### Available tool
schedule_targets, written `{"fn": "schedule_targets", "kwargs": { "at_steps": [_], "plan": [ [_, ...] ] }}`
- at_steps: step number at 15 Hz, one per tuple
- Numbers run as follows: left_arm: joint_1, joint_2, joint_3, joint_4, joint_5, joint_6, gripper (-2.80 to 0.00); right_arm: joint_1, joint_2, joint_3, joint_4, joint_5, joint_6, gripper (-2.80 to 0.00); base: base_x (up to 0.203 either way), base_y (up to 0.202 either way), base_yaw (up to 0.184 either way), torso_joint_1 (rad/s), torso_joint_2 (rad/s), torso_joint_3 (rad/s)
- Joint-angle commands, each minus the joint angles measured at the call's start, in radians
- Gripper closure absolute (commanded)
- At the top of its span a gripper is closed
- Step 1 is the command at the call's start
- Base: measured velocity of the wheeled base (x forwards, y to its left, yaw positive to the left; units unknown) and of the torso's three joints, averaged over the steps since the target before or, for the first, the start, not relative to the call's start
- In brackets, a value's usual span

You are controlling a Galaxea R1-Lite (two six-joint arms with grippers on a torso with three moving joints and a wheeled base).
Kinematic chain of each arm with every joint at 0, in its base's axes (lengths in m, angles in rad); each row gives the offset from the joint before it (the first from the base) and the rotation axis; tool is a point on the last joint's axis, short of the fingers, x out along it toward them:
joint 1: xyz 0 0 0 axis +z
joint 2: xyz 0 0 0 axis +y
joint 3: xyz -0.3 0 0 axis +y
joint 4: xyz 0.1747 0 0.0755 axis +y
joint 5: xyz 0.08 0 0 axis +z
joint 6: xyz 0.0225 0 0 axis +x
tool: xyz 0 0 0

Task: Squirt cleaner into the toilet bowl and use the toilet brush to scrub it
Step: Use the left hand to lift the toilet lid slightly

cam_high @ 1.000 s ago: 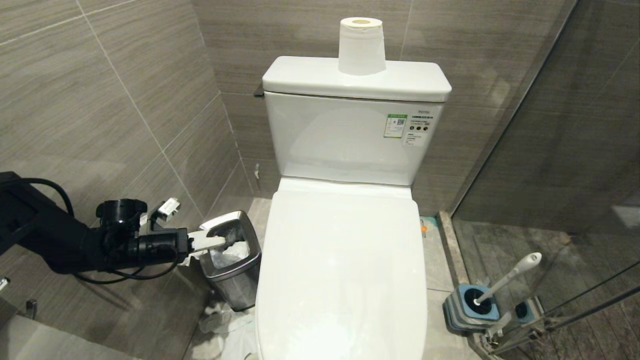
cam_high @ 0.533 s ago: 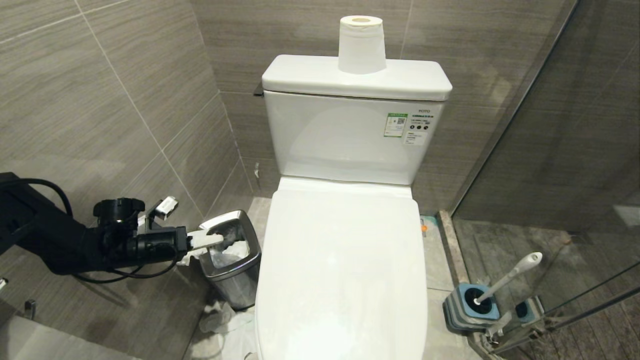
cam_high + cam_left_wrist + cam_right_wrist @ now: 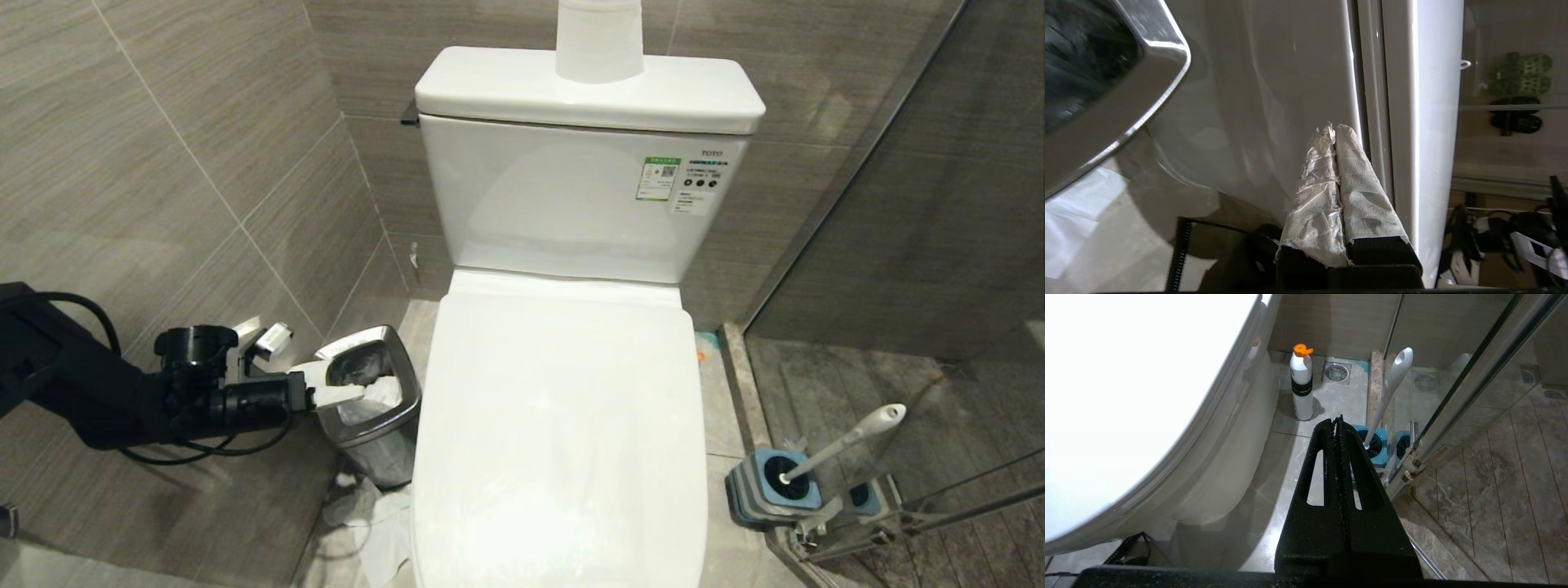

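I'm looking down at the toilet (image 3: 563,204) from the head camera, and its lid (image 3: 559,433) is down flat, so the bowl itself is covered from me. A roll of paper (image 3: 598,41) stands on the tank top at the far end.

My left gripper (image 3: 355,394) is out on the left side of the toilet, reaching level over the steel waste bin (image 3: 367,408). In the left wrist view its two fingers (image 3: 1363,192) are wrapped in pale, wrinkled material and pressed together tip to tip, with nothing between them. They point toward the white side of the toilet, with the bin's shiny rim (image 3: 1126,122) off to one side. Crumpled white tissue (image 3: 367,523) lies on the floor near the foot of the bin.

My right gripper (image 3: 1338,422) shows only in its own wrist view: black jaws closed tight against each other, empty, hanging above the floor to the right of the toilet.

The toilet brush (image 3: 849,441) sits in its blue-topped holder (image 3: 767,490) on the floor at the near right, by the glass shower screen (image 3: 922,245), its white handle leaning up and to the right. In the right wrist view, a white bottle with an orange cap (image 3: 1301,384) stands on the floor beside the toilet's base, near a floor drain (image 3: 1336,371).
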Motion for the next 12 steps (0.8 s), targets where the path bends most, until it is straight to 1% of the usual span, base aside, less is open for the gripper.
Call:
{"fn": "schedule_targets", "kwargs": {
  "at_steps": [1,2,4,6,7,8,10,12],
  "plan": [
    [0.001,-0.026,0.036,0.002,-0.032,-0.004,0.0,0.0,0.0,0.0,-0.001,0.0,0.0,0.0,0.0,0.0,0.0,0.0,0.0,0.0],
    [0.001,-0.039,0.057,0.003,-0.062,-0.012,0.0,0.0,0.0,-0.001,0.0,0.0,0.0,0.0,0.0,0.0,0.0,0.0,0.0,0.0],
    [0.007,-0.074,0.116,0.003,-0.144,-0.029,0.0,0.0,0.0,0.0,-0.001,0.0,0.0,0.0,0.0,0.0,0.0,0.0,0.0,0.0],
    [0.012,-0.097,0.182,0.001,-0.18,-0.031,0.0,0.0,0.0,0.0,0.0,0.0,0.0,0.0,0.0,0.0,0.0,0.0,0.0,0.0],
    [0.012,-0.1,0.208,-0.002,-0.185,-0.026,0.0,0.0,0.0,0.0,0.0,0.0,0.0,0.0,0.0,0.0,0.0,0.0,0.0,0.0],
    [0.013,-0.101,0.224,-0.003,-0.186,-0.022,-2.8,0.0,0.0,-0.001,-0.001,0.0,0.0,0.0,0.0,0.0,0.0,0.0,0.0,0.0],
    [0.011,-0.101,0.237,-0.003,-0.191,-0.019,-2.8,0.0,0.0,0.0,-0.001,0.0,0.0,0.0,0.0,0.0,0.0,0.0,0.0,0.0],
    [0.011,-0.104,0.267,-0.008,-0.222,-0.016,-2.8,0.0,0.0,0.0,-0.001,0.0,0.0,0.0,0.0,0.0,0.0,0.0,0.0,0.0]
  ]
}}
